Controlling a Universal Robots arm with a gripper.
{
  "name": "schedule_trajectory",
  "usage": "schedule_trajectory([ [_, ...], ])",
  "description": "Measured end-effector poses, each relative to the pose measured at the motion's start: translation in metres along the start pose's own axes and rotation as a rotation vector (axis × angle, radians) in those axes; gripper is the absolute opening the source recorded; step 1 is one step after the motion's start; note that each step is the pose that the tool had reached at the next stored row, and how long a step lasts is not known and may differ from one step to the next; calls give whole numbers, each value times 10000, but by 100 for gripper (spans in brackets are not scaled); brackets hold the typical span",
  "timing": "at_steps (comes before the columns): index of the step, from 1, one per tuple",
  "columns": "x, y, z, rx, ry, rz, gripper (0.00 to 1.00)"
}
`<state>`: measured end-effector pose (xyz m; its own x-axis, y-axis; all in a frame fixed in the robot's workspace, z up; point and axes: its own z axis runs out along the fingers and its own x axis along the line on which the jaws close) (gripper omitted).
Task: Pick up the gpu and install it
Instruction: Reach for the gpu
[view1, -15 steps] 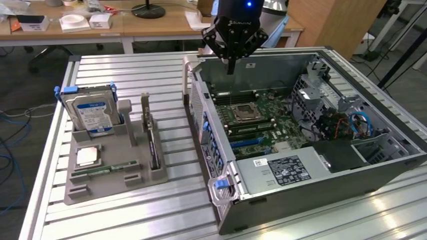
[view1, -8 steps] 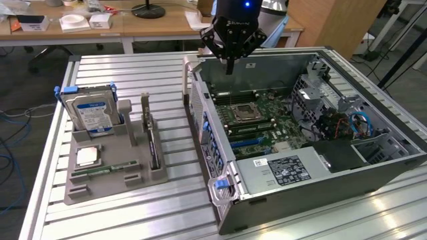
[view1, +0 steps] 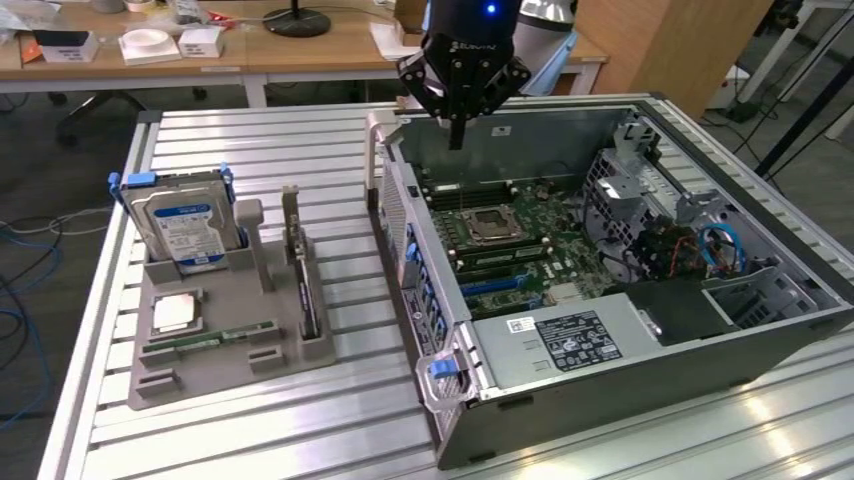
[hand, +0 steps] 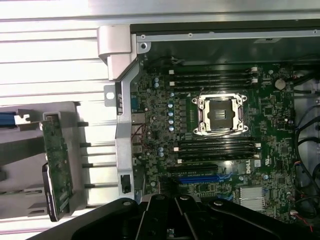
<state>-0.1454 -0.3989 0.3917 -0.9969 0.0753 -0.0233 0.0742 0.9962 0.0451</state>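
Note:
The gpu (view1: 304, 272) stands on edge in a slot of the grey holder (view1: 214, 360) on the table, at the exterior view's left of the open computer case (view1: 587, 340). In the wrist view the gpu (hand: 56, 165) appears as a green-brown card with a dark bracket end. My gripper (view1: 457, 138) hangs above the motherboard, shut with nothing in it, well away from the gpu. From the wrist, the gripper (hand: 170, 220) looks down on the motherboard (hand: 225, 150) with its blue card slot (hand: 197, 178).
A blue-labelled hard drive (view1: 187, 218) stands at the holder's back. A processor chip (view1: 176, 312) and a memory stick (view1: 214, 336) lie in its front part. Cables and drive bays fill the case's right side (view1: 707, 250). Desks with boxes stand behind the table.

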Motion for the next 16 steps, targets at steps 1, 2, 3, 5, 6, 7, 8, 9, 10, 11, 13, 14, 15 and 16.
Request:
schedule_trajectory([
  [1, 5, 0, 0, 0, 0, 0, 11],
  [2, 9, -1, 0, 1, 0, 1, 11],
  [3, 13, -1, 1, 0, 0, 0, 11],
  [5, 20, -2, 1, 0, 0, 0, 11],
  [6, 24, -2, 2, 0, 0, 0, 11],
  [7, 26, -2, 2, 1, 0, 0, 11],
  [8, 30, -2, 2, 0, 0, -1, 11],
  [9, 33, -3, 2, 0, 0, 0, 11],
  [10, 38, -3, 3, 0, 0, 0, 11],
  [11, 42, -3, 3, 0, 0, 0, 11],
  [13, 51, -4, 3, 1, 0, 0, 11],
  [14, 56, -4, 4, 0, 0, 0, 11],
  [15, 60, -4, 5, -1, -1, 0, 11],
  [16, 64, -5, 5, 0, 0, 0, 11],
])
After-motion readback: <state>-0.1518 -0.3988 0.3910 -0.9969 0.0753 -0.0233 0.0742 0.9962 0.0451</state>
